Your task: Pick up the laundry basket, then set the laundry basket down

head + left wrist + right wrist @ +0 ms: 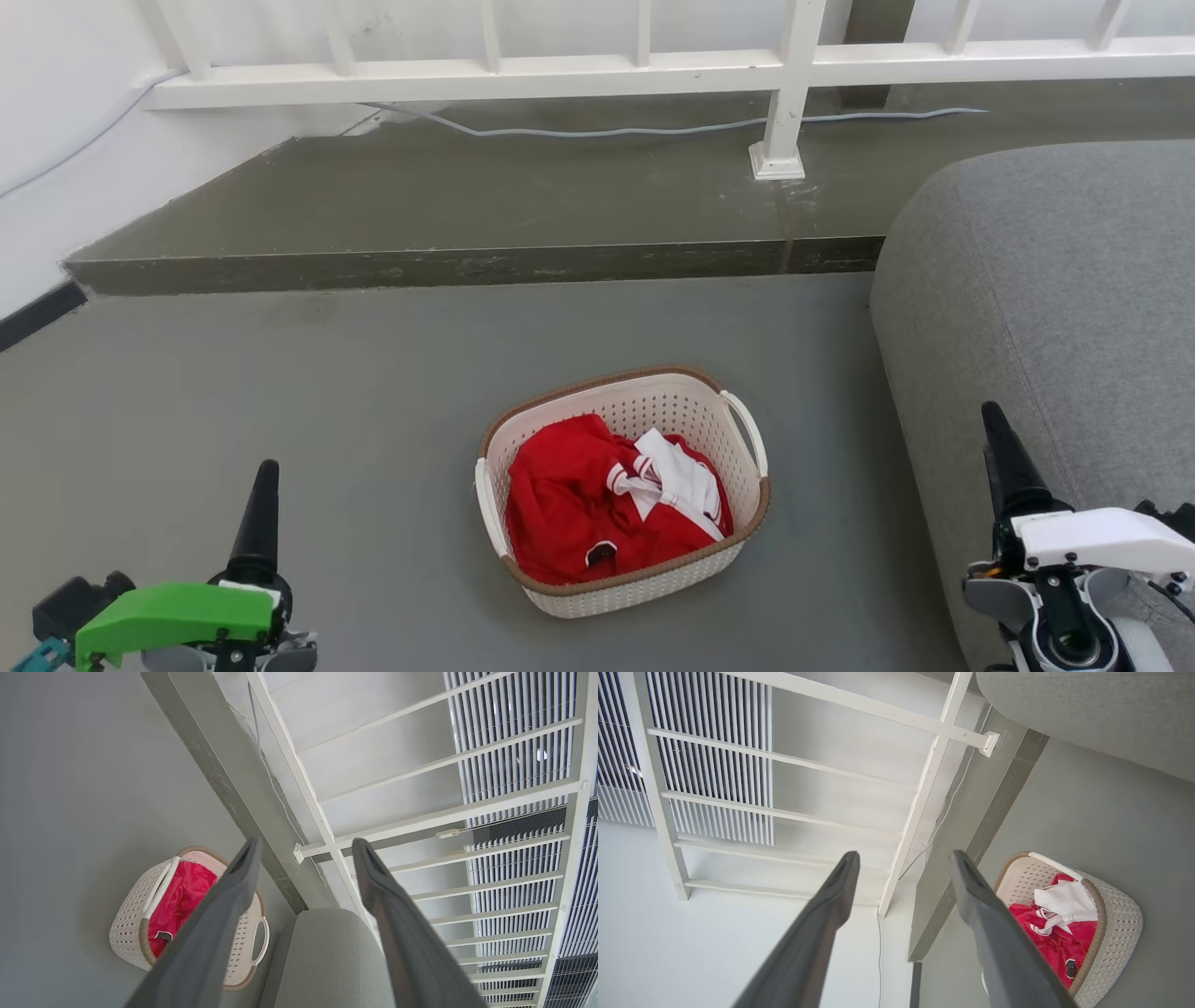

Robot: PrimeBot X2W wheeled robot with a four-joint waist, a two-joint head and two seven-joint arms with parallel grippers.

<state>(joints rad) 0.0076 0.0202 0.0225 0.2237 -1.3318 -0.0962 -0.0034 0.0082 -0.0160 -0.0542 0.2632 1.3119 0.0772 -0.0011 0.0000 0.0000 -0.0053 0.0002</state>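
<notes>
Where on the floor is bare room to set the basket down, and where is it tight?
Bare floor spreads left of the basket, between the step and the left gripper. A bare strip lies between basket and step. Tight: the narrow gap between basket and sofa.

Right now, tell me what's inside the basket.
A red garment with a white cloth on top lies in the basket. Its floor is covered; anything beneath is hidden.

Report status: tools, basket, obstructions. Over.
Left tool open, empty. Right tool open, empty. Laundry basket on floor ahead between them, red and white clothes inside. Grey sofa close on basket's right, not touching.
</notes>
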